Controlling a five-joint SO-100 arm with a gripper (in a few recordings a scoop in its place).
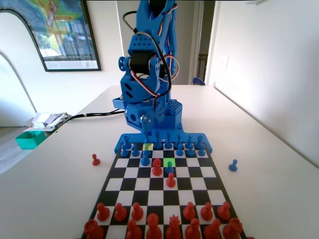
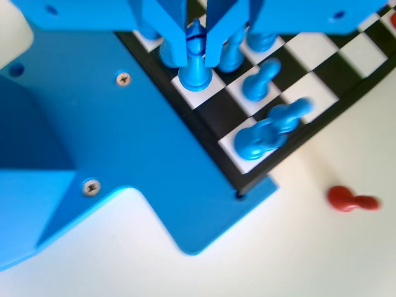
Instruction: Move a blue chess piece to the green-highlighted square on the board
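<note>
End effector low over the far back rank, jaws flanking a blue piece.

Fixed view, near to far: red pieces are lining the near rows; the green-highlighted square is sitting mid-board, toward the far side. In the wrist view the end effector is standing with jaws slightly apart on either side of the blue chess piece; whether they are touching it, cannot tell. A red pawn is lying on the tabletop.

The blue chess piece, slim and solid blue, stood upright on a white square in the board's back row nearest the blue base. The green-highlighted square lay two rows further out, still empty.
</note>
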